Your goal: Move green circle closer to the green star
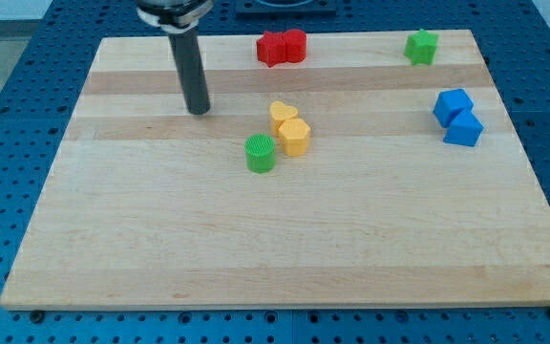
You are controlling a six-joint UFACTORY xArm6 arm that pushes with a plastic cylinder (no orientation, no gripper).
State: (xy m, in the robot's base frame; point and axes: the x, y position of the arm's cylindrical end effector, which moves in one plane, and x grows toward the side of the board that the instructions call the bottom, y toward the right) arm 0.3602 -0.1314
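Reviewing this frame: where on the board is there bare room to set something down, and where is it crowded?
The wooden board is bare below the green circle block, and between the yellow blocks and blue blocks. Crowded: the circle-and-yellow cluster. Red blocks and the green star block occupy the top edge. My tip stands upper left.

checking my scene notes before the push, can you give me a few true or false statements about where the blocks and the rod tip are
1. The green circle lies just to the view's left of the yellow blocks. True.
2. My tip is touching the green circle. False: it stands apart, up and to the view's left of it.
3. The green star sits near the board's top right corner in the view. True.
4. The red blocks lie at the view's bottom edge. False: they are near the top edge.
5. Two blue blocks sit together at the view's right. True.
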